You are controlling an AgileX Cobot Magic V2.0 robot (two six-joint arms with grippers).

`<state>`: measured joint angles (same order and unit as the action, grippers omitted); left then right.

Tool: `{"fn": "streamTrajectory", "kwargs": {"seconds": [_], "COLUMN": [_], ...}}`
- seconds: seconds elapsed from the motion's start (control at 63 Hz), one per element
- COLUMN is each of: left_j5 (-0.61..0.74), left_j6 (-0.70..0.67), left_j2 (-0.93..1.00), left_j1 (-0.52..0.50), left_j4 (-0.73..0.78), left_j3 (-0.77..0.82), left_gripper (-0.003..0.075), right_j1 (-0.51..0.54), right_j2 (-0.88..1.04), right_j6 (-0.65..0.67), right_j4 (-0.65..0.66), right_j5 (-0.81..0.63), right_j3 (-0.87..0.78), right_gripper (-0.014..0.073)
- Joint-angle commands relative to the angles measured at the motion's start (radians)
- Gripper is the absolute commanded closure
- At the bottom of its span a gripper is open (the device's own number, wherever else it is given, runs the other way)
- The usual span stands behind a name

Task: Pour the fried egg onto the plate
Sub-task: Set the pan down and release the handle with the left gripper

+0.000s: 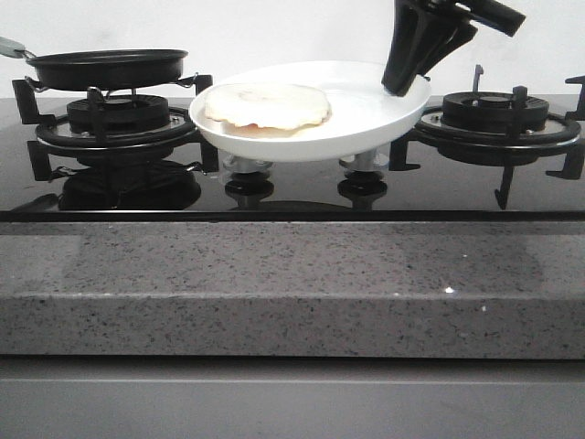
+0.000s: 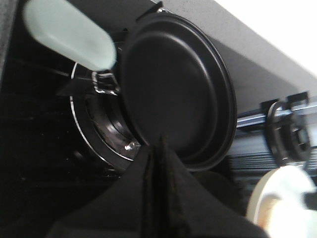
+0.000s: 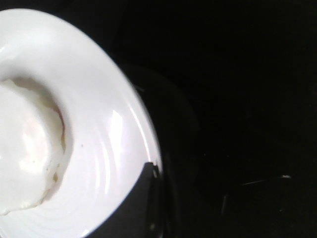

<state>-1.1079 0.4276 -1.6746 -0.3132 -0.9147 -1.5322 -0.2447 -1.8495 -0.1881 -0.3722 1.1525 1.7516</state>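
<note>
The fried egg (image 1: 265,105) lies flat on the left half of the white plate (image 1: 366,119), which stands over the middle of the hob. My right gripper (image 1: 399,87) is shut on the plate's right rim. In the right wrist view one finger lies over the rim of the plate (image 3: 99,148), with the egg (image 3: 25,148) further in; the gripper (image 3: 153,173) closes there. The black frying pan (image 1: 108,66) sits on the left burner with nothing in it. In the left wrist view my left gripper (image 2: 159,144) is shut and empty, just over the edge of the pan (image 2: 178,94).
The pan's pale green handle (image 2: 69,34) points away to the left. Black burner grates stand at left (image 1: 119,114) and right (image 1: 498,114). Two knobs (image 1: 249,187) sit under the plate. A grey speckled counter edge (image 1: 292,283) runs along the front.
</note>
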Motion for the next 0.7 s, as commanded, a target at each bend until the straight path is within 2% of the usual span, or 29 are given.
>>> {"fn": "streamTrajectory", "kwargs": {"seconds": [0.0,0.334,0.524,0.683], "left_j5": [0.13,0.597,0.844,0.939], "left_j6": [0.009,-0.003,-0.003,-0.003], "left_j2": [0.151,0.517,0.724,0.902], "left_j1": [0.06,0.326,0.409,0.419], "left_j4": [0.07,0.438,0.498,0.531], "left_j3": [0.043,0.411,0.653,0.84], "left_gripper": [0.0741,0.0741,0.0741,0.0741], "right_j1": [0.004,0.004,0.004,0.004], "right_j2": [0.052,0.052,0.052,0.052], "right_j6": [-0.004,-0.004,-0.004,-0.004], "right_j4": [-0.04,-0.04,-0.04,-0.04], "right_j5": [-0.03,-0.03,-0.03,-0.03], "right_j3": [0.024,0.024,0.024,0.024], "right_gripper": [0.0701,0.0701,0.0701,0.0701]}}
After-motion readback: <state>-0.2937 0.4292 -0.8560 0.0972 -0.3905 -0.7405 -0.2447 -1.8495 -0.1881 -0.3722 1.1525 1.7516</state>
